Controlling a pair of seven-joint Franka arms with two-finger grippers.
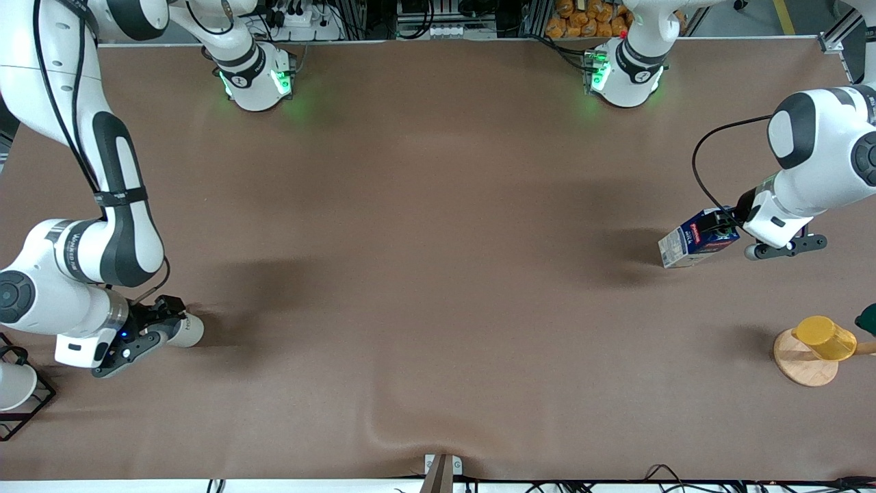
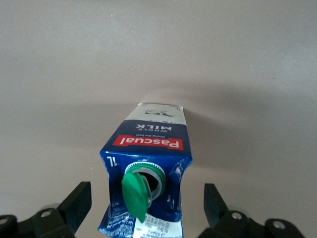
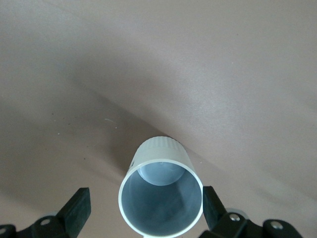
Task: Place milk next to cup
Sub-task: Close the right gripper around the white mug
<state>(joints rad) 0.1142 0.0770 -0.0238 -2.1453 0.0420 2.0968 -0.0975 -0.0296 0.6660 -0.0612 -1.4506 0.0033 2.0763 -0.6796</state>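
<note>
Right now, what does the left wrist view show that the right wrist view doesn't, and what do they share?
Only the left wrist view shows the milk: red brand label, MILK lettering, its green cap flipped open, between the open fingers of the left gripper, with gaps on each side. Only the right wrist view shows the cup, looking into its grey inside, between the open fingers of the right gripper. Both share the brown table cover and a pair of black fingertips flanking the object.

1. A yellow cup (image 1: 825,337) lies tipped on a round wooden stand (image 1: 804,363), at the left arm's end of the brown counter (image 1: 438,274).
2. A white cup (image 1: 15,385) sits in a black wire rack (image 1: 31,407) at the right arm's end.
</note>
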